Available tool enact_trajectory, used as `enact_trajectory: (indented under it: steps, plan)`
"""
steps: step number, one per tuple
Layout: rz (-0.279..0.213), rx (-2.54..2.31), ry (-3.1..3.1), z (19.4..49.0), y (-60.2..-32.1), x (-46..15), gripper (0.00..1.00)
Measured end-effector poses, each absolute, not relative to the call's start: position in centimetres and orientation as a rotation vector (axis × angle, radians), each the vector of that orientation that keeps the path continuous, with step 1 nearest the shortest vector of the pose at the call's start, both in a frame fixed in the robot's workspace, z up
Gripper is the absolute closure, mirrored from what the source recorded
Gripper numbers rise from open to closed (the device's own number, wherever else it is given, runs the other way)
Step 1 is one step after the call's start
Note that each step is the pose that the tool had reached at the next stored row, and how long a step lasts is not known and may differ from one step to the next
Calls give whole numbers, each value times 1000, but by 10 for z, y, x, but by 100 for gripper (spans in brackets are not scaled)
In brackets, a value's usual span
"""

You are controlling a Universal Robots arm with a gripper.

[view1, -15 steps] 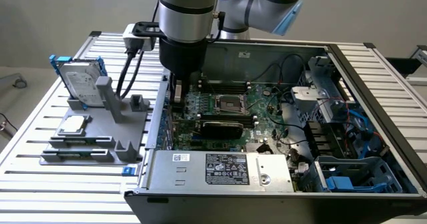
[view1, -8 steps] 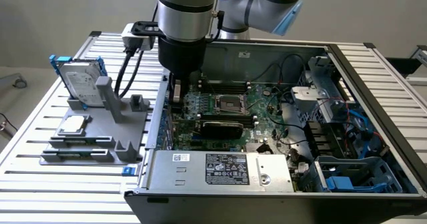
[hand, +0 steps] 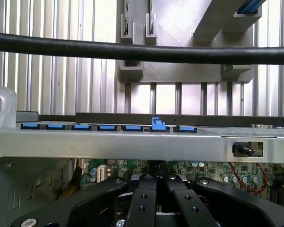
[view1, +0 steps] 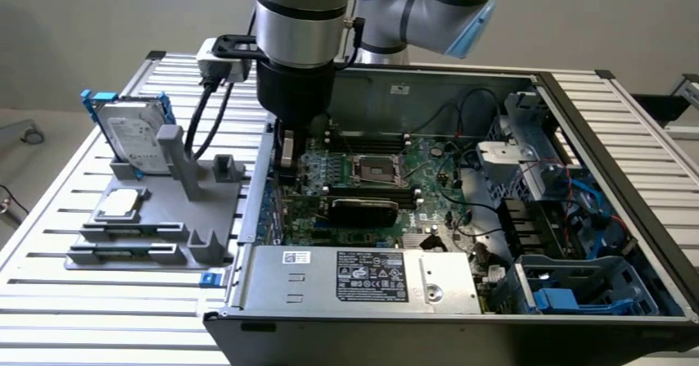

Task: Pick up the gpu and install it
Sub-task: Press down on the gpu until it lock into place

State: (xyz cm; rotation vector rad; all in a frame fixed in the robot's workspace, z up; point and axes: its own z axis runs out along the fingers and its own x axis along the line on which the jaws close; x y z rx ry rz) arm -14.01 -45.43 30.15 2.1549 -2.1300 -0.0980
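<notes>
Exterior view: camera set high, off the arm, looking down at an angle on the slatted table point(view1: 77, 300), far enough to take in the whole open case point(view1: 459, 219) and the grey rack point(view1: 164, 219) at the exterior view's left. Wrist view: camera on the wrist, close above the gripper point(hand: 156, 189), low at the case rim point(hand: 132, 142), facing across it to the rack point(hand: 180, 71) and table slats beyond. Shared by both: case rim, motherboard point(view1: 372, 178) edge, rack, table. A black cable point(hand: 142, 52) crosses near the wrist lens.
</notes>
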Motion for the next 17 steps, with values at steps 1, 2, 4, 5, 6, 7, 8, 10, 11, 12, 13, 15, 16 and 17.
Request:
enact_trajectory:
  steps: [1, 2, 4, 5, 6, 7, 8, 10, 11, 12, 13, 15, 16, 17]
  plan:
    - [-98, 2155, -2130, 301, -454, -141, 89]
    - [-98, 2155, -2130, 301, -454, -141, 89]
    - [-99, 2155, -2130, 301, -454, -142, 89]
    - [-99, 2155, -2130, 302, -454, -142, 89]
    - [-99, 2154, -2129, 302, -454, -142, 89]
    - [-99, 2154, -2130, 302, -454, -142, 89]
    - [-99, 2155, -2130, 302, -453, -142, 89]
    - [-99, 2155, -2130, 303, -453, -142, 89]
    - [-99, 2155, -2130, 303, -453, -142, 89]
    - [-99, 2155, -2130, 303, -453, -142, 89]
    - [-98, 2155, -2130, 303, -453, -142, 89]
    - [-98, 2154, -2130, 303, -453, -142, 89]
    - [-98, 2154, -2130, 303, -453, -142, 89]
    - [-98, 2154, -2130, 303, -453, -142, 89]
